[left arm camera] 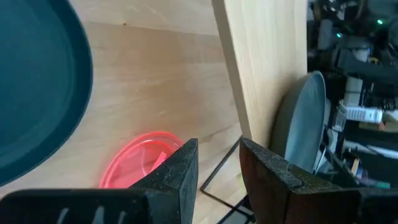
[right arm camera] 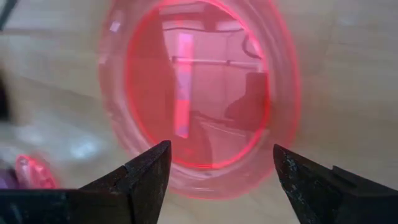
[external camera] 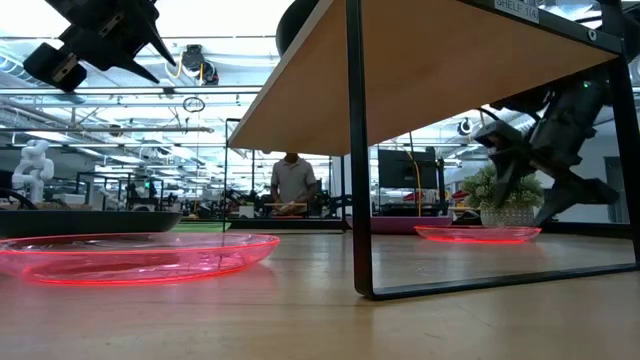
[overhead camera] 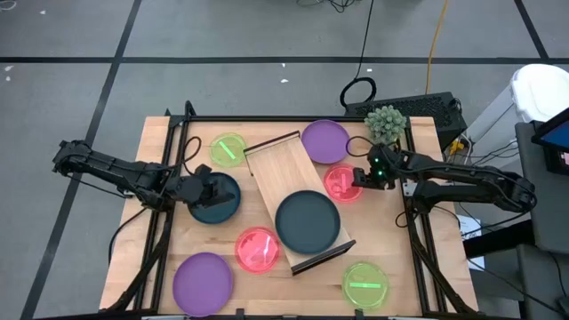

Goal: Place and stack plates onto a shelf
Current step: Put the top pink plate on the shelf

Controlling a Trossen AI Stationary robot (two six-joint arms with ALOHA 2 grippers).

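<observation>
The shelf [overhead camera: 283, 173], a light-wood board with dark end rails, lies slantwise mid-table. One dark teal plate [overhead camera: 307, 222] lies on its near half. My left gripper [overhead camera: 216, 188] hovers narrowly open over the second dark teal plate [overhead camera: 213, 209], which lies flat on the table. In the low view this gripper [external camera: 105, 30] is raised high. My right gripper [overhead camera: 357, 178] is partly open, pointing down over a pink plate [overhead camera: 341, 184] right of the shelf. Its fingers [right arm camera: 149, 174] hover above the plate's rim [right arm camera: 205, 186] without touching. The other pink plate [overhead camera: 258, 249] lies left of the shelf's near end.
Purple plates lie at the far right [overhead camera: 324, 140] and near left [overhead camera: 202, 283]. Green plates lie at the far left [overhead camera: 228, 148] and near right [overhead camera: 365, 284]. A potted plant [overhead camera: 386, 122] stands at the far right corner. Black frame rails [overhead camera: 413, 213] edge the table. A person stands far behind.
</observation>
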